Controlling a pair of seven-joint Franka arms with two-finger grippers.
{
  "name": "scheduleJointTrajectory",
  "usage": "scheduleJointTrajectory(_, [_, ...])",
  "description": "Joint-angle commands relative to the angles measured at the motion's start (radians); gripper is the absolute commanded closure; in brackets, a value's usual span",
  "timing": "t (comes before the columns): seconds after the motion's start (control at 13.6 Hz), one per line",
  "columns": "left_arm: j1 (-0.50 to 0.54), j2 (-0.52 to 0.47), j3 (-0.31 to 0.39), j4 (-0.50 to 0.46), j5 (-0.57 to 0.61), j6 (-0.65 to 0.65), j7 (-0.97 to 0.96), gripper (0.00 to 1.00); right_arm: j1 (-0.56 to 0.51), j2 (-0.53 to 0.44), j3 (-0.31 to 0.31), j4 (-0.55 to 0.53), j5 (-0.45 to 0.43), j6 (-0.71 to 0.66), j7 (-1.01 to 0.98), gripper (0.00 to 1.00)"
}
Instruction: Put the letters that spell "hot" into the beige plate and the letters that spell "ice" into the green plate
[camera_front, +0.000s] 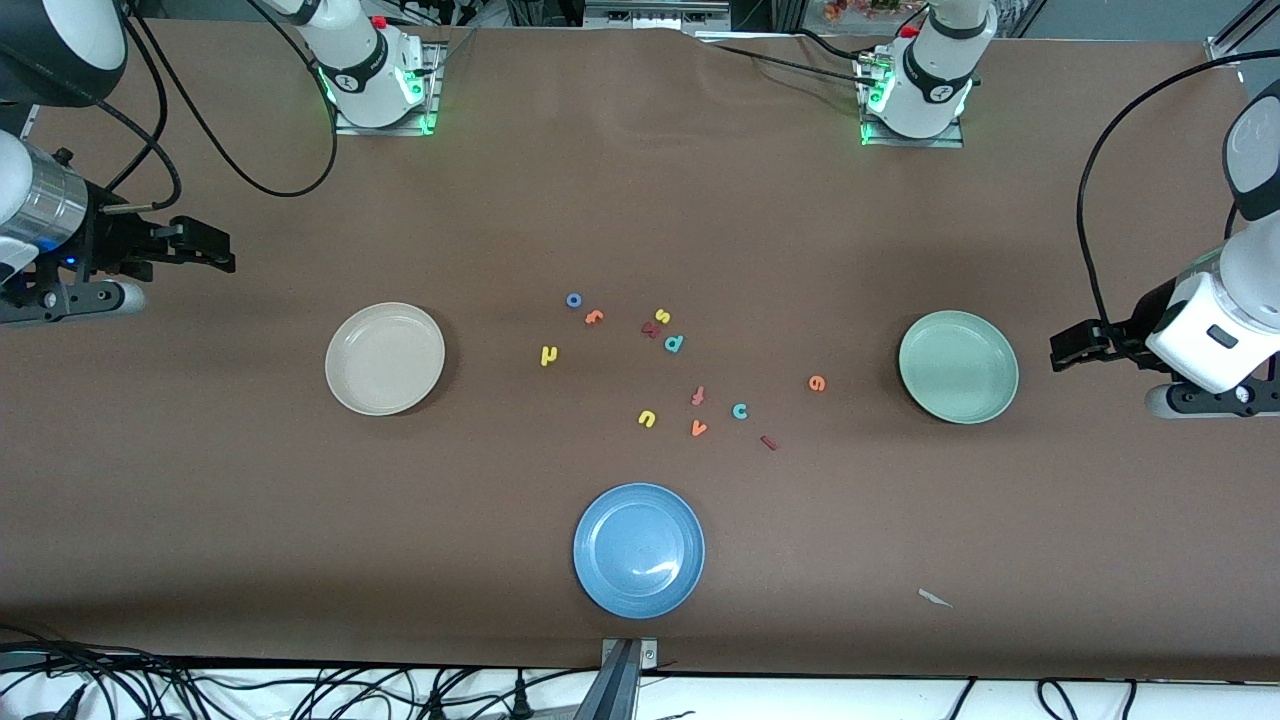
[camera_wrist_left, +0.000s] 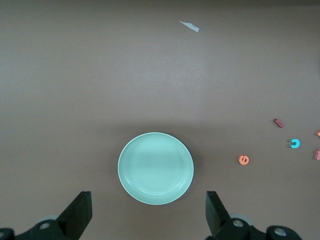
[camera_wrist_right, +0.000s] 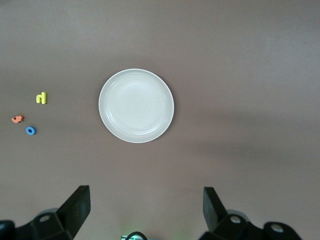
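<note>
Nothing sorted yet: both arms wait at the worktop's ends, each claw spread wide and empty. The right claw hangs just outside the beige plate; the left claw hangs just outside the green plate. Between the plates lie the letters. The yellow h, blue o and orange t sit toward the right arm's end; the orange e, teal c and dark red i sit toward the left arm's end. Each arm is therefore nearer to its own plate's word, likely the natural split.
</note>
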Motion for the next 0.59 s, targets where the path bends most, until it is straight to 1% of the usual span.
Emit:
scheduleJointTrajectory(0.0, [0.012,-0.034,0.000,-0.035,-0.029,0.000,0.022,0.00,-0.006,0.000,0.011,0.009,-0.001,-0.006,0.012,0.00])
scheduleJointTrajectory(0.51, [0.012,-0.034,0.000,-0.035,-0.029,0.000,0.022,0.00,-0.004,0.005,0.011,0.009,0.002,-0.006,0.004,0.00])
